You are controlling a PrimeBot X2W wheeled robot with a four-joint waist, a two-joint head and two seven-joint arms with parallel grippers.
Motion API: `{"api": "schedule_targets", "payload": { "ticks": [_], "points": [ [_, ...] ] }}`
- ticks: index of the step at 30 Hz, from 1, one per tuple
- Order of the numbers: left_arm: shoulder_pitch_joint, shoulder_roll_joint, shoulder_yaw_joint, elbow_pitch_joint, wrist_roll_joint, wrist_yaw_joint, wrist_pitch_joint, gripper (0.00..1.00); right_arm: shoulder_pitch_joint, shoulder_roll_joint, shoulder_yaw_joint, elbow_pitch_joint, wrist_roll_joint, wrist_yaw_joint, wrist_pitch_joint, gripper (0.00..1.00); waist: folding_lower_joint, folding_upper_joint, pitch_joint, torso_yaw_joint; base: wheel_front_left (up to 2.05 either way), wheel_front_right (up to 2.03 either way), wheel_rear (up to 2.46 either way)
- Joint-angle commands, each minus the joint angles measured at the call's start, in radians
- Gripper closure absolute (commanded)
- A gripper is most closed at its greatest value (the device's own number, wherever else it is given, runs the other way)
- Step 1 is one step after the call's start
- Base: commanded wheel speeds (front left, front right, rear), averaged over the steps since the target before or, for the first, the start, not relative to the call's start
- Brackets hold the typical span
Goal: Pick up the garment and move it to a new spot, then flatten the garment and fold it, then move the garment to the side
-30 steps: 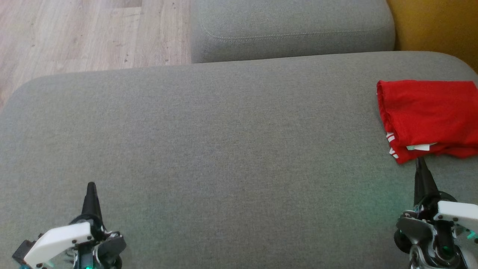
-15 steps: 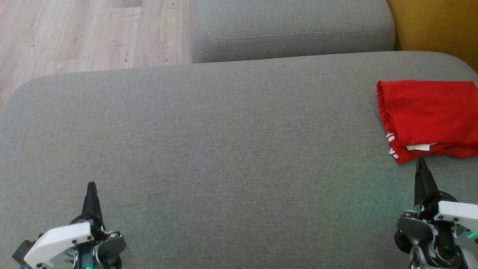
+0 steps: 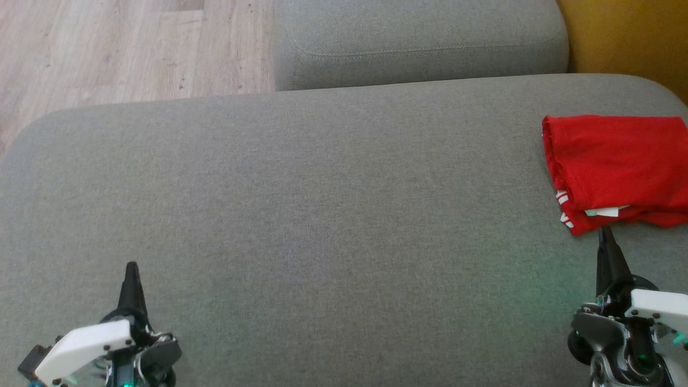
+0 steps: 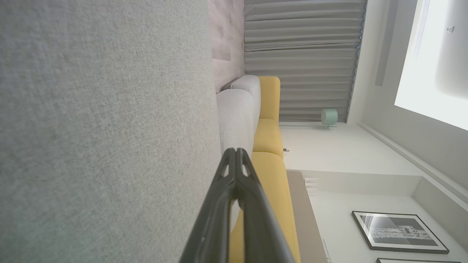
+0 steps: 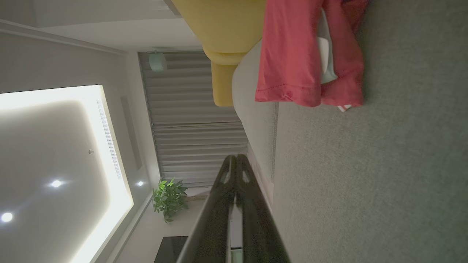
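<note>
The garment (image 3: 618, 166) is red, folded into a flat stack with white marks and a white label at its near edge, lying at the right end of the grey sofa seat (image 3: 322, 215). In the right wrist view the garment (image 5: 303, 58) sits ahead of the fingers. My right gripper (image 3: 606, 232) is shut and empty, its tip just short of the garment's near edge. At the lower left my left gripper (image 3: 131, 267) is shut and empty over bare cushion. Both wrist views show the fingertips (image 4: 236, 151) (image 5: 234, 157) pressed together.
A second grey cushion (image 3: 419, 43) lies behind the seat. Wooden floor (image 3: 107, 48) shows at the upper left and a yellow sofa part (image 3: 629, 37) at the upper right. The seat's right edge runs close by the garment.
</note>
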Motion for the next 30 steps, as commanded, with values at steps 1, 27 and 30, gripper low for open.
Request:
{"api": "schedule_targets", "payload": {
  "ticks": [1, 27, 30],
  "points": [
    [-0.049, 0.004, 0.04, -0.028, 0.0, -0.007, 0.004, 1.0, -0.05, -0.008, 0.015, -0.031, -0.004, -0.001, 0.007, 1.0, 0.0, 0.0, 0.0, 0.0, 0.0, 0.0, 0.0],
    [-0.05, 0.003, 0.042, -0.028, 0.002, -0.007, 0.006, 1.0, -0.051, -0.004, 0.009, -0.031, -0.009, -0.001, 0.012, 1.0, 0.0, 0.0, 0.0, 0.0, 0.0, 0.0, 0.0],
    [-0.05, 0.003, 0.042, -0.028, 0.002, -0.007, 0.006, 1.0, -0.051, -0.003, 0.009, -0.031, -0.009, -0.001, 0.012, 1.0, 0.0, 0.0, 0.0, 0.0, 0.0, 0.0, 0.0]
  ]
}}
